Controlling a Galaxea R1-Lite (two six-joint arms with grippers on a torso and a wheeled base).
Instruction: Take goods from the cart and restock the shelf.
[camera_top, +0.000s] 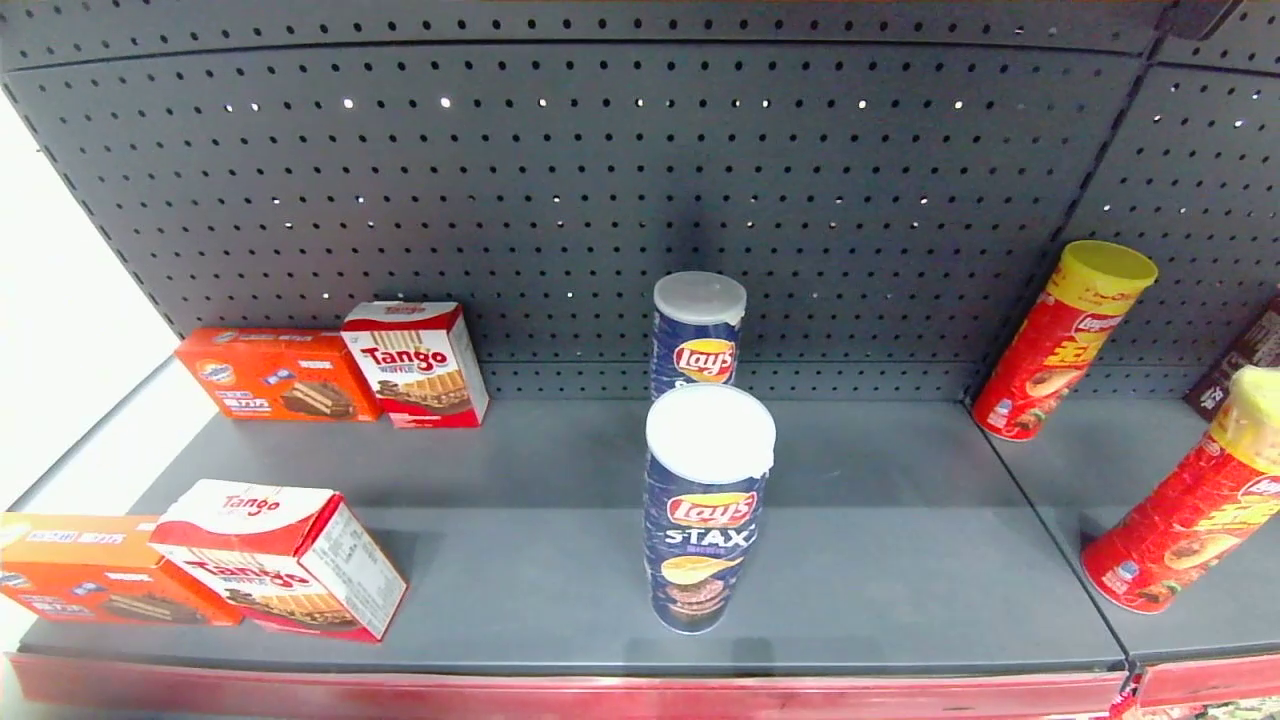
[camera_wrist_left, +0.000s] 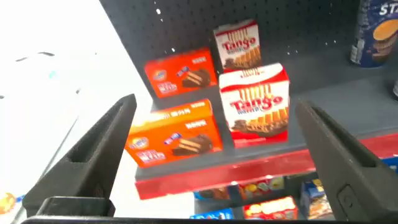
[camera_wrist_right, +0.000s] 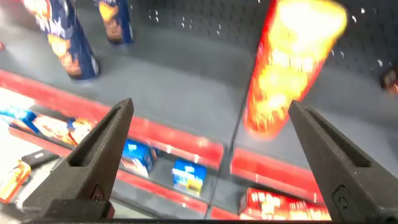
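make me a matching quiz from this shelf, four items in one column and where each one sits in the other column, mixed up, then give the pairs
Things
1. white-lidded blue can
2. grey-lidded blue can
3. rear red can
4. rear orange box

Places
A. far left, at the back, beside a red-and-white box
B. middle of the shelf, near the front edge
C. right-hand section, at the back
D. middle, against the back panel

Pairs: 1-B, 2-D, 3-C, 4-A
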